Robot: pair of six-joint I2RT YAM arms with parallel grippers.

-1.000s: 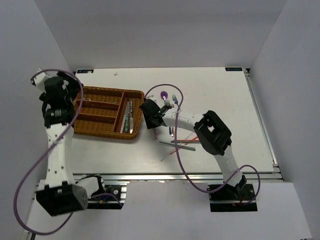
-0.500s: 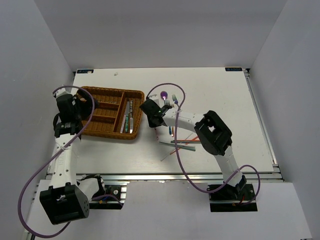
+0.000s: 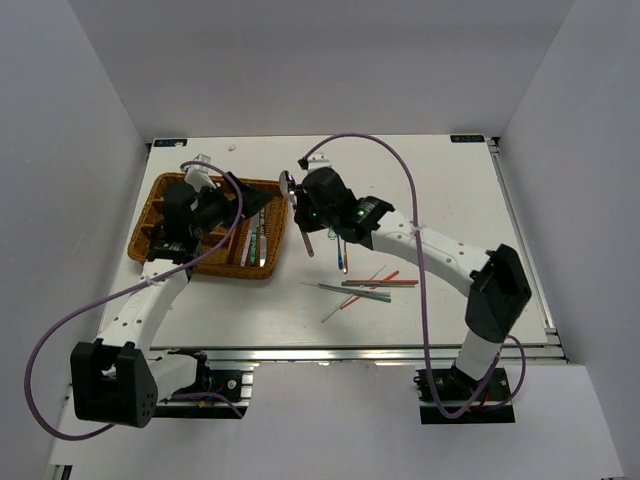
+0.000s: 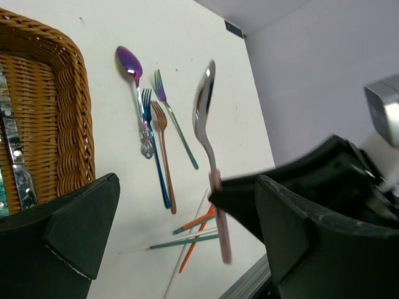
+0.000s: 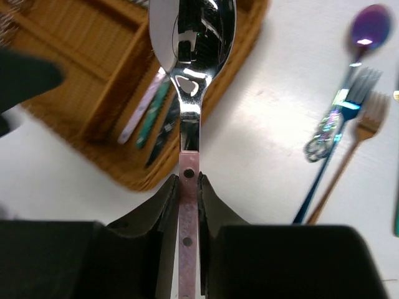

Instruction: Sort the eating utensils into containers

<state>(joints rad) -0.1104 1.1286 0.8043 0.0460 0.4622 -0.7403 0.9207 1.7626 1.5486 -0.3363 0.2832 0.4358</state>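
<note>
My right gripper [image 3: 303, 215] is shut on the pink handle of a silver spoon [image 5: 189, 43] and holds it in the air beside the right end of the wicker tray [image 3: 150, 235]. The spoon also shows in the left wrist view [image 4: 204, 112]. My left gripper [image 4: 187, 184] is open and empty over the tray's right part [image 3: 245, 205], facing the spoon. Knives [image 3: 259, 245] lie in the tray's right compartment. A purple spoon [image 4: 128, 62], a blue fork [image 4: 154, 146], a copper fork [image 4: 166, 159] and a teal-handled fork [image 4: 176, 121] lie on the table.
Orange, teal and grey chopsticks [image 3: 365, 286] lie crossed on the table, nearer the front than the right arm. The right arm [image 3: 430, 245] stretches across the middle of the table and hides most of the loose forks in the top view.
My right gripper has lifted the pink-handled spoon off the table and the arm has risen. My left arm has swung from the tray's left side to over the tray, toward the spoon.
</note>
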